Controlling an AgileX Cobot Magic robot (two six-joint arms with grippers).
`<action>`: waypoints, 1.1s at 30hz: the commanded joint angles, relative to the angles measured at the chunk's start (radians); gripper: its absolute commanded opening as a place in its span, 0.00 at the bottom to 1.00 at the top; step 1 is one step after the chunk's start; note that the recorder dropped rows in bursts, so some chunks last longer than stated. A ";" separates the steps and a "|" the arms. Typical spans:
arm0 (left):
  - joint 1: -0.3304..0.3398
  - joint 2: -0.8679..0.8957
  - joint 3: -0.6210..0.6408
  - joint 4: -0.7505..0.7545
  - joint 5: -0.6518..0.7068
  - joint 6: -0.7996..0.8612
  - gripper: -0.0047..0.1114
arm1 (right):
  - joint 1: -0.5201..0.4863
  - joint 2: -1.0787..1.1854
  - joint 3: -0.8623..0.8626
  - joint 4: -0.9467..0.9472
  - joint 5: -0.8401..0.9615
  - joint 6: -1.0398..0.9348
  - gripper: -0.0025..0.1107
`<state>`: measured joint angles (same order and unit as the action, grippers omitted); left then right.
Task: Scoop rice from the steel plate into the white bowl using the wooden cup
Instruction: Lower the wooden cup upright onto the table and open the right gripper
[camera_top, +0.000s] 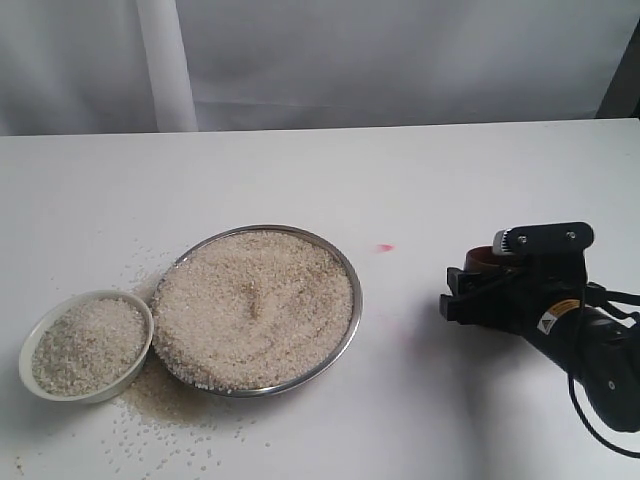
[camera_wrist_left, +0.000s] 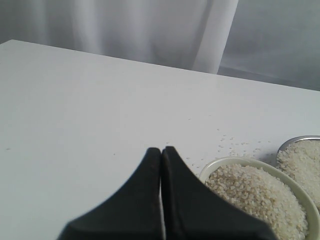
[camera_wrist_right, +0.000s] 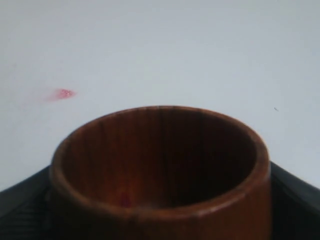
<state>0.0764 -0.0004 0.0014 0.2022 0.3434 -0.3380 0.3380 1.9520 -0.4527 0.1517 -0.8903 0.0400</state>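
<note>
White table (camera_top: 450, 170) fills most of the view, and a pale curtain (camera_top: 350, 60) hangs behind it. Near the middle sits the steel plate (camera_top: 359, 300), big and shiny, piled with rice (camera_top: 255, 305). The white bowl (camera_top: 85, 397) sits just beside the plate on its left side, and it has rice in it too, almost up to the rim. Loose grains lie on the table around the bowl and by the plate's edge. A small pink mark (camera_top: 385, 247) is on the table to the right of the plate. Well apart from the plate, far to the right, the right gripper (camera_top: 478, 288) has the wooden cup (camera_wrist_right: 160, 165) squeezed between its black fingers, one on each side. The cup's mouth is round, and bare brown wood shows inside. I cannot tell if the cup touches the table. The left gripper (camera_wrist_left: 161, 150) is near the bowl, with its two jaws pressed together and nothing between them.
</note>
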 joint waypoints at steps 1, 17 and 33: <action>-0.006 0.000 -0.001 -0.006 -0.006 -0.002 0.04 | 0.001 -0.002 0.002 -0.020 -0.002 -0.016 0.64; -0.006 0.000 -0.001 -0.006 -0.006 -0.002 0.04 | 0.001 -0.002 0.002 -0.032 -0.011 -0.018 0.86; -0.006 0.000 -0.001 -0.006 -0.006 -0.002 0.04 | 0.001 -0.002 0.048 -0.032 -0.114 -0.082 0.86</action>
<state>0.0764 -0.0004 0.0014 0.2022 0.3434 -0.3380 0.3380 1.9520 -0.4089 0.1320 -0.9831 -0.0250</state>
